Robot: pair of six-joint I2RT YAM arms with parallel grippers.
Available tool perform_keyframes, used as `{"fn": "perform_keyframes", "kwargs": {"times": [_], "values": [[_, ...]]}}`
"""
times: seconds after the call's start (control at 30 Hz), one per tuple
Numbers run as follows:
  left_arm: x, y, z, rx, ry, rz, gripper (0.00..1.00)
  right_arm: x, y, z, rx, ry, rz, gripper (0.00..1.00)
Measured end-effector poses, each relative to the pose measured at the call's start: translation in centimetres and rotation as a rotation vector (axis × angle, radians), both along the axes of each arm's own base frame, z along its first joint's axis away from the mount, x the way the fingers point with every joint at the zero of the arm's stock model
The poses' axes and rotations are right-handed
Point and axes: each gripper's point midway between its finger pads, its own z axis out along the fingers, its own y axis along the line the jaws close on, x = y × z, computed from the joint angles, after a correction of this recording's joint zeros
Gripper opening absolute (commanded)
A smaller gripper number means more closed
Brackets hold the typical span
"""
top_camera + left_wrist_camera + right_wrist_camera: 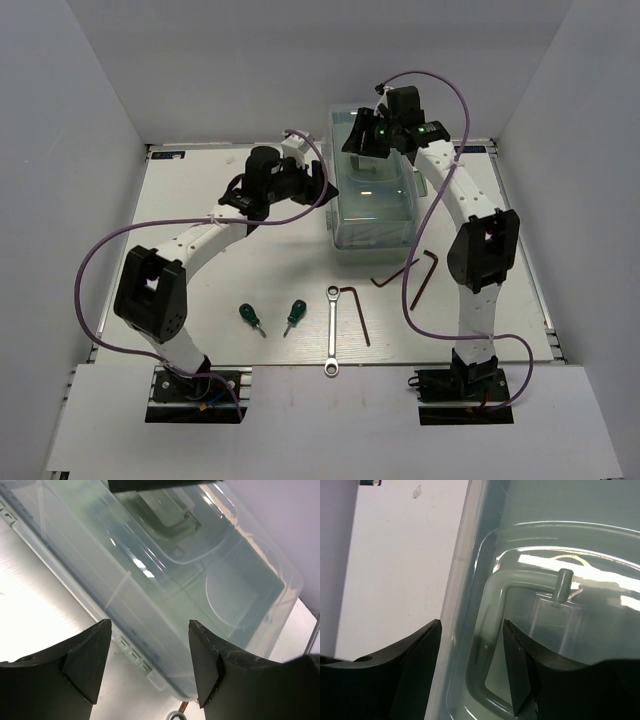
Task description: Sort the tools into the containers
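The pale green toolbox (372, 195) stands shut at the back middle under its translucent lid. My left gripper (312, 180) is open and empty beside its left wall; the left wrist view shows the toolbox (200, 580) between my open fingers (87, 662). My right gripper (364, 136) is open over the box's far end, its jaws straddling the lid's handle (487, 630) without closing on it. Two green-handled screwdrivers (250, 317) (294, 314), a silver wrench (332, 328) and dark hex keys (360, 312) (426, 270) lie on the table in front.
A third bent hex key (394, 274) lies by the toolbox's front right corner. Purple cables loop from both arms, the right one hanging over the hex keys. White walls enclose the table on the left, right and back.
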Motion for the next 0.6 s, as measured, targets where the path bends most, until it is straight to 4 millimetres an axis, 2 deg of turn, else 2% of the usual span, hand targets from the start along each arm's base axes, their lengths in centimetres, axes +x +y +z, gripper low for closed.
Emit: {"fn": "perform_keyframes", "kwargs": {"times": [0.27, 0.6], "values": [[-0.9, 0.6, 1.7, -0.001, -0.051, -0.003, 0.73, 0.4, 0.6, -0.2, -0.126, -0.079, -0.036, 0.59], [-0.2, 0.1, 2.6, -0.015, -0.070, -0.010, 0.73, 0.4, 0.6, 0.0, -0.041, -0.040, -0.003, 0.58]]}}
